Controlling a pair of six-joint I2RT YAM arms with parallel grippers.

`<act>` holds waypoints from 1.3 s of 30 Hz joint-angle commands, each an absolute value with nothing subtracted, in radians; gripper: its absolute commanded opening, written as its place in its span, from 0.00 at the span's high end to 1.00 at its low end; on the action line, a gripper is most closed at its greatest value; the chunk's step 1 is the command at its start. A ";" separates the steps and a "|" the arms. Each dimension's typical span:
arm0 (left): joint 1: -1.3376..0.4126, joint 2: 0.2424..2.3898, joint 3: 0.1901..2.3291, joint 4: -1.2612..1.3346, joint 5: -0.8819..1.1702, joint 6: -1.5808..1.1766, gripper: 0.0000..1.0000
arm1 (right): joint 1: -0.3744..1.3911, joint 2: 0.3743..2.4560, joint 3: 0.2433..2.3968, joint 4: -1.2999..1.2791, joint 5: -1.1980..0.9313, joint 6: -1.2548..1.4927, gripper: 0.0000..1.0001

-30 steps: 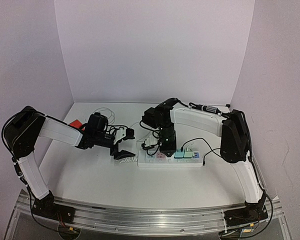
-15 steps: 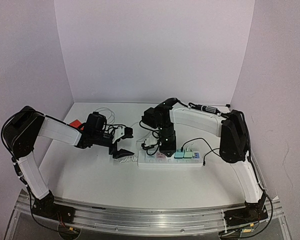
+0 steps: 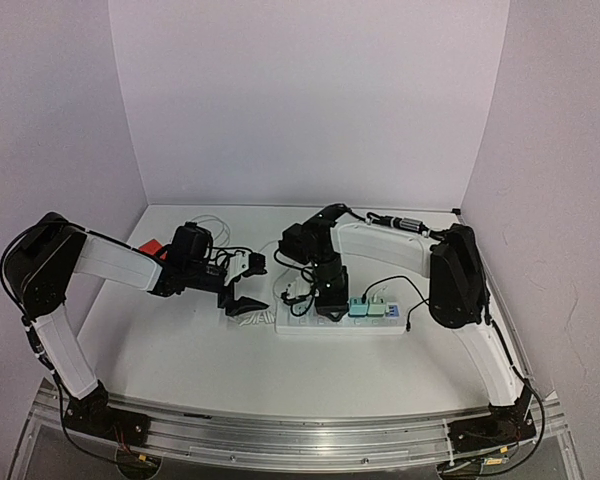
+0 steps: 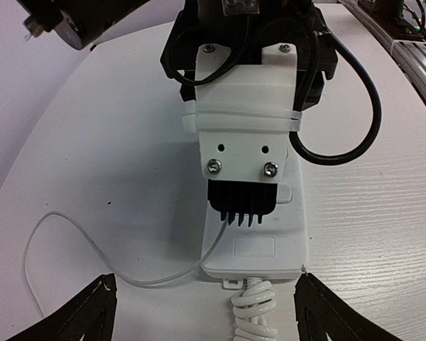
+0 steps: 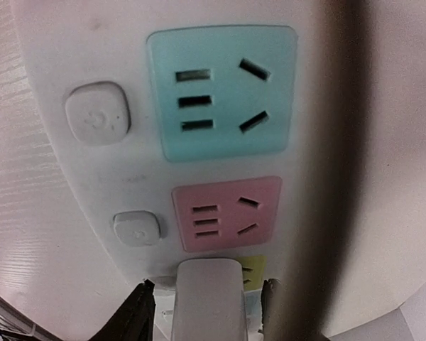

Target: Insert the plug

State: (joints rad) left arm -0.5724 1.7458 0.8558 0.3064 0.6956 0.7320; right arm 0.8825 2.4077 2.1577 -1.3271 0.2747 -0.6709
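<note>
The right gripper [image 5: 204,312] just spread off the white plug [image 5: 207,288], seemingly seated in the power strip [image 5: 220,167]; left gripper [image 4: 206,312] spread, empty.

power strip [image 5: 71,177]: smooth plastic | plug [image 5: 208,298]: glossy plastic | table [image 4: 383,213]: matt wood-grain

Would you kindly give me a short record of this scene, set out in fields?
Power strip: white, lying flat
Plug: white, at the yellow socket
Right end effector: open, fingers flanking the plug
Left end effector: open, empty, at the strip's cable end
Unoccupied: teal socket, pink socket
</note>
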 commanded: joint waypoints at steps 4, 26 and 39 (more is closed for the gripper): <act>-0.568 1.706 0.857 0.316 0.701 0.743 0.13 | 0.888 2.334 2.187 -1.583 0.349 -0.625 0.03; -0.559 1.668 0.888 0.263 0.703 0.761 0.13 | 0.866 2.078 1.999 -1.611 0.409 -0.582 0.02; -0.373 1.521 1.125 -0.169 0.590 0.455 0.05 | 0.816 1.834 1.935 -1.286 0.431 -0.535 0.02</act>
